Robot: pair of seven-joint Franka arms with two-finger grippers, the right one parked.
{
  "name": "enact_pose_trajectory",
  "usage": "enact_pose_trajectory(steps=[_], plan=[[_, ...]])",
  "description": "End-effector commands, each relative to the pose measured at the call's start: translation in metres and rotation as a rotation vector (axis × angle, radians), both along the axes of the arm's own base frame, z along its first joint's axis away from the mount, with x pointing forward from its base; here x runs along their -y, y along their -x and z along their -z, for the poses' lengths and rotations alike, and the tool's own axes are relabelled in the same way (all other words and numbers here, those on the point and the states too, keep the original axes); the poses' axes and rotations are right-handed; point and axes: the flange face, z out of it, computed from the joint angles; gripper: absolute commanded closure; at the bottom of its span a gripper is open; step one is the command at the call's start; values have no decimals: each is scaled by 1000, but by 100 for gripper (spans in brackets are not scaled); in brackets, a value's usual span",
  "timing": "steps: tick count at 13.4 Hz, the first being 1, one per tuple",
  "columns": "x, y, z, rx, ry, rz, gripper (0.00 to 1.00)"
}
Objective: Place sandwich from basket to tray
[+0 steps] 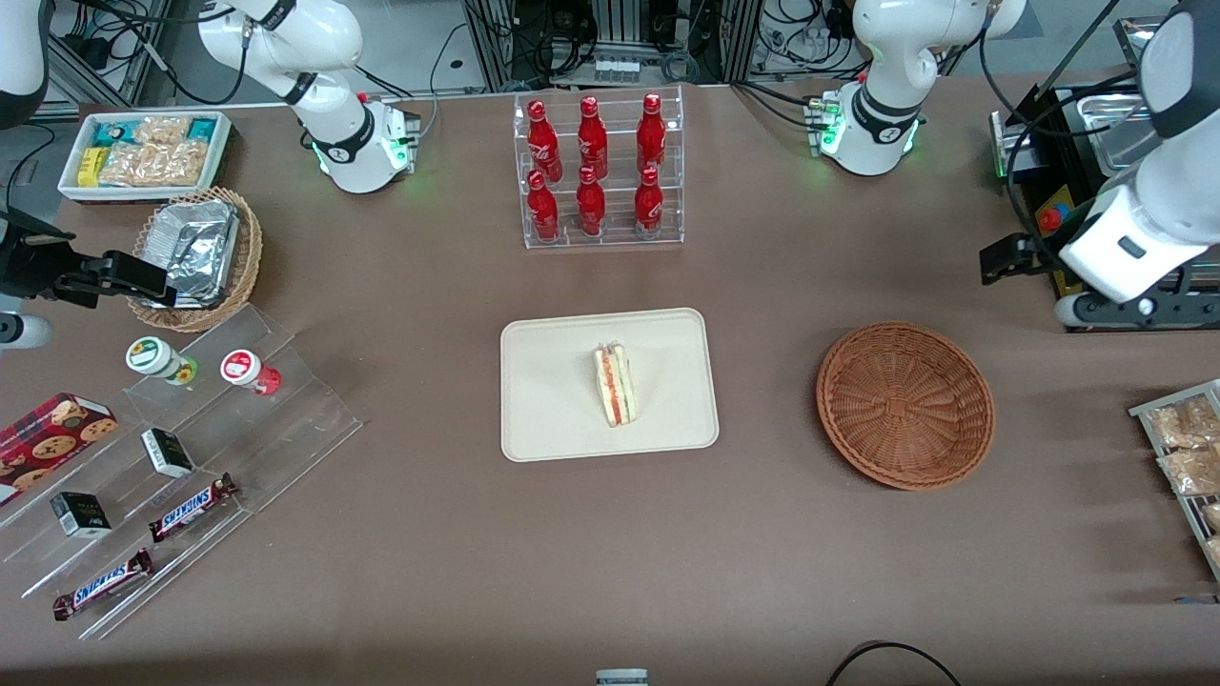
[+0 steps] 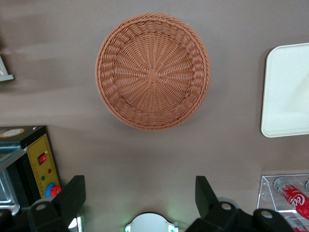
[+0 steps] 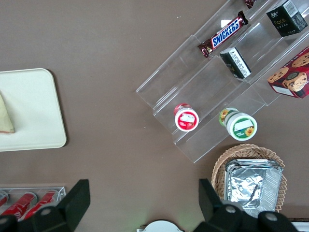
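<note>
- A brown, matte table (image 1: 762, 534) fills nearly the whole front view, evenly lit, with soft shadows.
- Above its farthest edge runs a pale floor (image 1: 434, 43) crossed by black cables (image 1: 167, 81) and metal framing (image 1: 610, 29).
- A clear acrylic rack (image 1: 600, 171) of red bottles stands at the table's far edge, near the middle.
- A black machine (image 1: 1096, 181) with a red button sits at the working arm's end.
- Clear acrylic steps (image 1: 191, 448) lie toward the parked arm's end.
</note>
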Motion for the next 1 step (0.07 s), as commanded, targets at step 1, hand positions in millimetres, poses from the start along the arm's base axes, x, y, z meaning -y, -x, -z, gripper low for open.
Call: enact_pose_trajectory(steps=[1], plan=[[-7,9,-20,-9,-12,2,0]])
